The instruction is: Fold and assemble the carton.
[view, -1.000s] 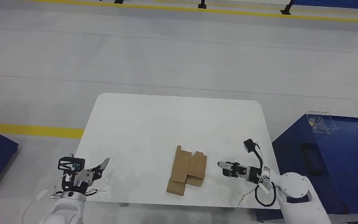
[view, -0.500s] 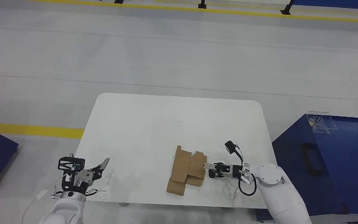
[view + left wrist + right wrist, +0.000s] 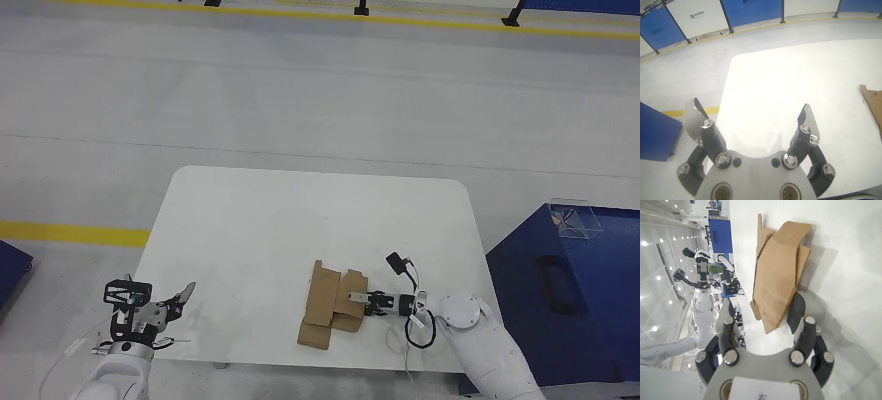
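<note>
R claw has slid in from table's right side to the carton; fingers spread, one right against carton's edge. L claw unmoved at near-left corner, spread wide, holding nothing. Carton lies flat near front edge of white table, right of centre.
</note>
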